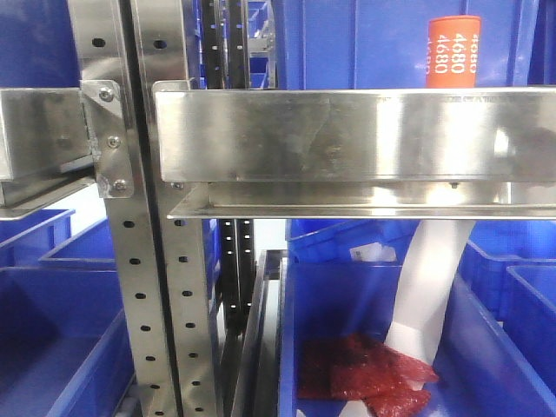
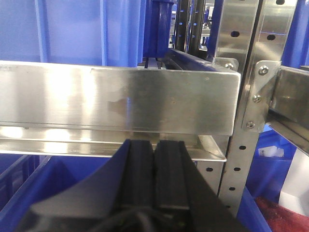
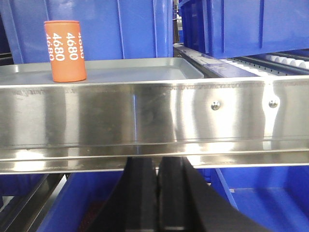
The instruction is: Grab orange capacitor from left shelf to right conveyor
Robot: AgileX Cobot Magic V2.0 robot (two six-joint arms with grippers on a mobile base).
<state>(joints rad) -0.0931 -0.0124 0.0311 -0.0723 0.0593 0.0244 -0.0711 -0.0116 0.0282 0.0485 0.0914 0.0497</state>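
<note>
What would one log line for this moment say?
phase: pre-grasp | orange cylinder: upright on silver tray, untouched | left fingers: shut, empty | right fingers: shut, empty, facing shelf rail

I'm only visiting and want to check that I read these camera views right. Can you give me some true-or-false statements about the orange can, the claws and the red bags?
1. The orange capacitor stands upright on a silver tray. True.
2. The right claw grips the capacitor. False: it is shut on nothing, below the steel rail.
3. The capacitor's side reads 4680. True.
4. The red crinkled bags lie on the tray. False: they lie in a blue bin lower down.
5. The left claw is wide open. False: its fingers are pressed together.
</note>
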